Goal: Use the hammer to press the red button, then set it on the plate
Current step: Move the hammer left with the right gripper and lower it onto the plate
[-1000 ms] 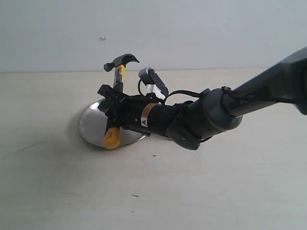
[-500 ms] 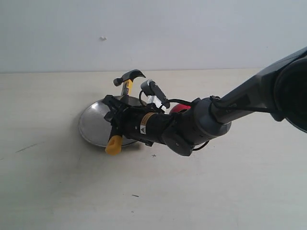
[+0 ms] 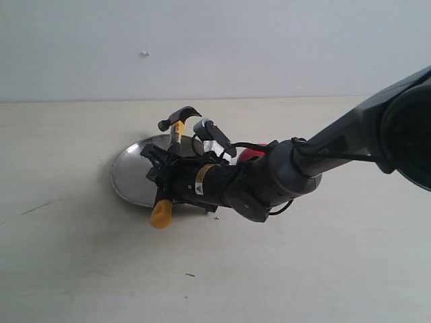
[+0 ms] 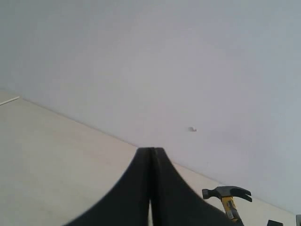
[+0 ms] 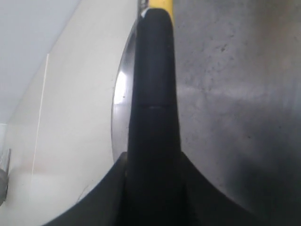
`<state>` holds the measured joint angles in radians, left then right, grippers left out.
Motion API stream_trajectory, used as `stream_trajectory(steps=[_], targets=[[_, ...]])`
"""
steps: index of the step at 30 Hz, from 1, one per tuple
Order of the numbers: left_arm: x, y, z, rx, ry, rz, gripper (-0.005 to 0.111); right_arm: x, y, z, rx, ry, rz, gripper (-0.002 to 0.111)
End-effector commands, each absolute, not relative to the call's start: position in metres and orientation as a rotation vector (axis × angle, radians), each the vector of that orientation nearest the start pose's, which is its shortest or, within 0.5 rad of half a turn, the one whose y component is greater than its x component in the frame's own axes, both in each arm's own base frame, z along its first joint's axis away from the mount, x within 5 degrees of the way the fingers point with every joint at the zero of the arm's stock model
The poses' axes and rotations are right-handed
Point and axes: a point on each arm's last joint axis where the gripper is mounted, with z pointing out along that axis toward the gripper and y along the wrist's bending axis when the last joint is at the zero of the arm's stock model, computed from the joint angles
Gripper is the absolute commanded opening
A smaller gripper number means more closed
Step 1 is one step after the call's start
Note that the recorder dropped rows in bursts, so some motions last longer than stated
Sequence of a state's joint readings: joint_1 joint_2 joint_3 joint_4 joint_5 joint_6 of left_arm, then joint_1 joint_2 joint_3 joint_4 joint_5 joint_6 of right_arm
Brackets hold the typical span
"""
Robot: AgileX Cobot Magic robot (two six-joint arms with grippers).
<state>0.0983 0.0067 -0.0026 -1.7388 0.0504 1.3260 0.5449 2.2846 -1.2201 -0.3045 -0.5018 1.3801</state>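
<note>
1. The hammer (image 3: 176, 129) is clamped in the right tool (image 3: 163, 169). It stands steeply tilted, with the dark head raised toward the wall (image 3: 269, 47) and the yellow end of the handle low.
2. The right tool is closed on the black handle, between the head and the yellow end. In the right wrist view the black handle is in plain view between the fingertips.
3. The hammer is over the plate (image 3: 128, 176). The yellow end projects past the near rim of the plate, above the desk (image 3: 81, 269). Whether the hammer touches the plate cannot be determined.
4. The plate lies flat on the desk, partly covered by the right tool and its arm.
5. The red button (image 3: 250, 154) stands just beside the plate, on its right. Only a small red patch shows behind the arm.
6. The left tool (image 4: 151, 155) is fully closed, finger against finger, and holds nothing. It is raised clear of the desk, well apart from the hammer.
</note>
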Motion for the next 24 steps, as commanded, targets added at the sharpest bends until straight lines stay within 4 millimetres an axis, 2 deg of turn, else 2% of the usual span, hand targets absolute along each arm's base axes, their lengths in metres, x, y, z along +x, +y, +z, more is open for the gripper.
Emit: stream_trajectory(steps=[1,10,17,24], targets=[[0.0561,0.0007,0.2141,-0.335,1.443,-0.295,0.000,0.3837,0.2508,0.0879,0.442,2.149,1.152,0.000],[0.0561,0.0007,0.2141,-0.335,1.443,-0.295,0.000,0.3848,0.2539,0.0887,0.380,2.184,1.130,0.000],[0.0561,0.0007,0.2141,-0.335,1.443,-0.295,0.000,0.3846,0.2511,0.0839,0.410,2.239,1.067,0.000],[0.0561,0.0007,0.2141,-0.335,1.443,-0.295,0.000,0.3842,0.2501,0.0822,0.417,2.256,1.045,0.012]])
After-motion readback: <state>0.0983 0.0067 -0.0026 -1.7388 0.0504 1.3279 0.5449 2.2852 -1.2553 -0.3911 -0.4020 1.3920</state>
